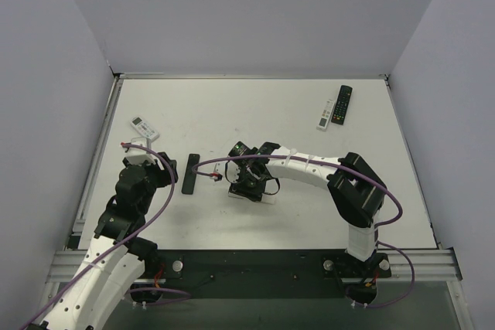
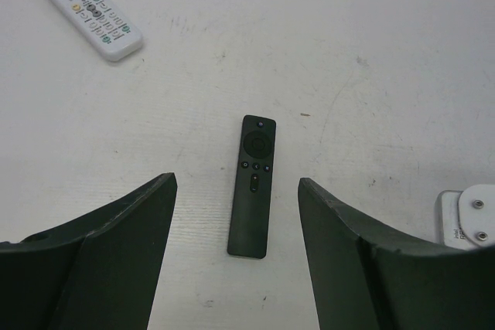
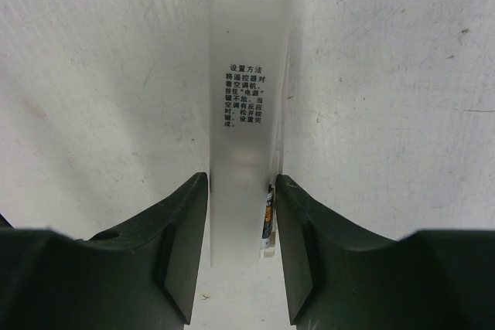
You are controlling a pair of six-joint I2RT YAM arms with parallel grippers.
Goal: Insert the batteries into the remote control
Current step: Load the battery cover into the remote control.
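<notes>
straddling white remote (image 3: 247,75), r tool (image 3: 241,183), pinch or not unclear; l tool (image 2: 237,182) spread wide over black remote (image 2: 255,152)

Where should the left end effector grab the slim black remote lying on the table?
I'd pinch the slim black remote across its narrow width at the plain, buttonless near half, coming straight down: it lies flat, lengthwise between the open fingers of the left end effector.

White display remote (image 2: 91,13), slim black remote (image 2: 253,185), long black remote (image 1: 344,104) — perhaps touching — pale remote (image 1: 326,114)
</notes>
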